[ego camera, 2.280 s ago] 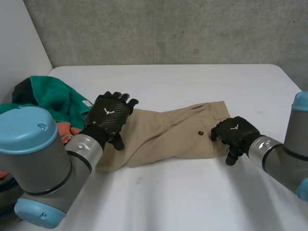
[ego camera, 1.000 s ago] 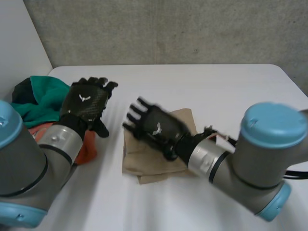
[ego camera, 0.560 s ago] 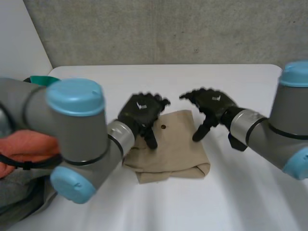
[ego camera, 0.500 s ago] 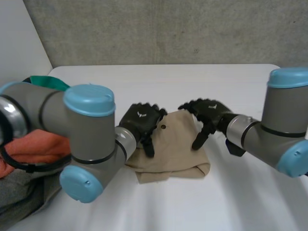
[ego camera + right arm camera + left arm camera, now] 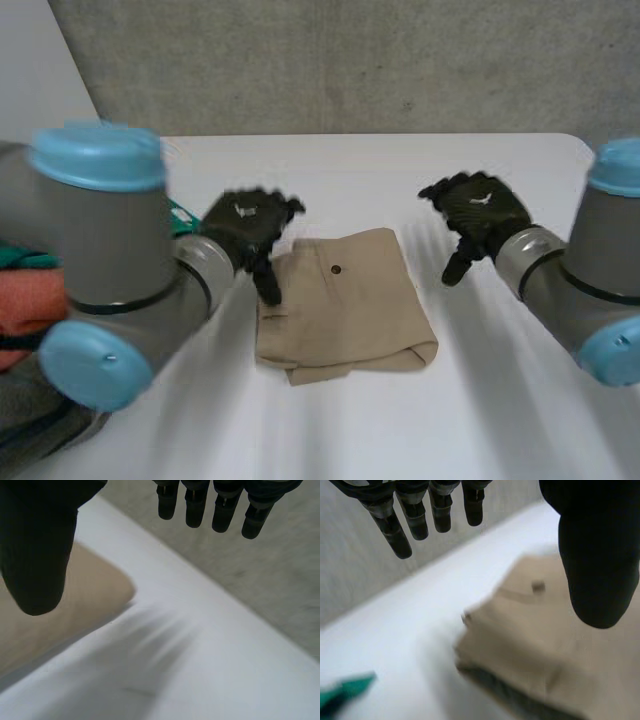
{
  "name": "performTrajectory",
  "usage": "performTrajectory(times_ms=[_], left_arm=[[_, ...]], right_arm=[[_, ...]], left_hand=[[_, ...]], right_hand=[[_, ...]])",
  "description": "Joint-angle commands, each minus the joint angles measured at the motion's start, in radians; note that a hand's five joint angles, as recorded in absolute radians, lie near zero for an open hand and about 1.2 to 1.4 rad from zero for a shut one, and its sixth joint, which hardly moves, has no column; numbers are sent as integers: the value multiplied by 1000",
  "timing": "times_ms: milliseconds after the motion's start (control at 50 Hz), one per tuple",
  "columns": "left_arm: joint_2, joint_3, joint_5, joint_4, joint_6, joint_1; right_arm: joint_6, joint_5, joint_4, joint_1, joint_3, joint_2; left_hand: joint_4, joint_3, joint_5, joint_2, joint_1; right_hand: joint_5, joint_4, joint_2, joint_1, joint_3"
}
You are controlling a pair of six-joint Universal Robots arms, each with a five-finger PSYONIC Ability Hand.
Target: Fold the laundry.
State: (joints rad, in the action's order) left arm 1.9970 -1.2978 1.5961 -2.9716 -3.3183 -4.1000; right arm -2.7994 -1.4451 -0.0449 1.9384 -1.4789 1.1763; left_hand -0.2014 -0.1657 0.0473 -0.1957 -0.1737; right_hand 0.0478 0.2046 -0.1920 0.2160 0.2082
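While I reach over the big white worktop, my left arm comes in from one side and my right arm from the other. A tan cloth lies folded into a neat block near the middle of the worktop, between my two robot hands. It has a thick folded edge on the side near me.

Past my left arm, at the worktop's edge, sits an orange cloth with a bit of green cloth beside it.

My left robot hand hangs by the far left corner of the tan cloth. Its fingers are straight and spread, its thumb points down over the cloth, and it holds nothing. I cannot tell if the thumb touches the cloth.

My right robot hand is off to the right of the tan cloth, over bare worktop. Its fingers are straight too, and it holds nothing.

A small dark button sits on top of the tan cloth, near its far edge.
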Motion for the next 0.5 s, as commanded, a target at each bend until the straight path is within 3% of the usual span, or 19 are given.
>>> performTrajectory(times_ms=[20,140,220,500], left_arm=[[-167,-74,-230,-40,36,-56],[-242,-141,-598,75,63,-118],[-270,-179,-732,108,59,-131],[-323,-259,-688,39,43,-82]], right_arm=[[-101,-21,-79,-18,-199,131],[-307,107,-59,-35,-317,115],[-351,156,-91,-22,-348,56],[-358,92,-210,50,-236,-162]], left_hand=[[27,-9,-47,21,-1],[27,-9,-47,21,-1],[27,-9,-47,21,-1],[27,-9,-47,21,-1]], right_hand=[[-48,-30,17,-41,-34],[-48,-30,17,-41,-34],[-48,-30,17,-41,-34],[-48,-30,17,-41,-34]])
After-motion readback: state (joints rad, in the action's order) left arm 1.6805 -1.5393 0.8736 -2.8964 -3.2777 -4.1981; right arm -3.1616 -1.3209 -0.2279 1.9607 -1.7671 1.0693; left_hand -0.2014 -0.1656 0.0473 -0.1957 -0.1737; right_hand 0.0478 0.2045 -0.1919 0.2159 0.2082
